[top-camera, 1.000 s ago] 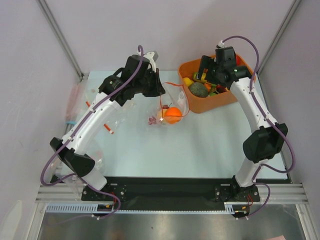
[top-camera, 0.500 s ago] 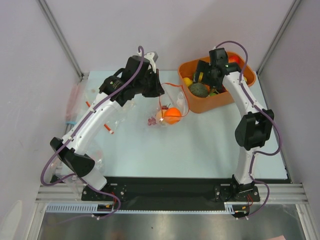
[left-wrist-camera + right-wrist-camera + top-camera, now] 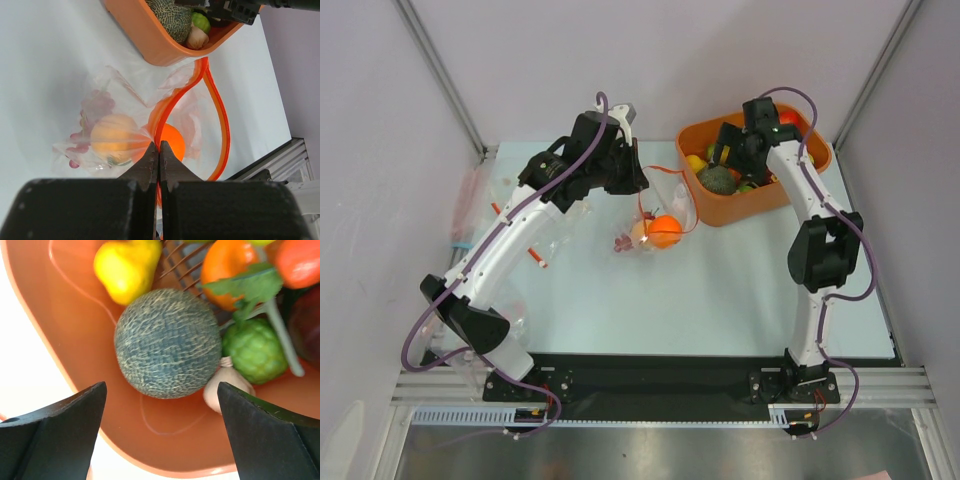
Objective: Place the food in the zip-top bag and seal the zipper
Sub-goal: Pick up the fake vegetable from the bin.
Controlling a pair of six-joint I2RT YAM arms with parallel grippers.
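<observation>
Grips the thin red-orange zipper strip of the small clear crinkly zip-top bag with the left tool, jaws pinched fully together, bag mouth gaping, mid-bench, just left of the orange plastic tub. Inside the bag: glossy round orange, yellow-orange mango, purple grapes. Hangs the right tool spread wide, empty, over a netted green toy melon in the far-right tub.

Orange tub, green net-patterned melon, yellow fruit, clear bag, red-orange zipper
</observation>
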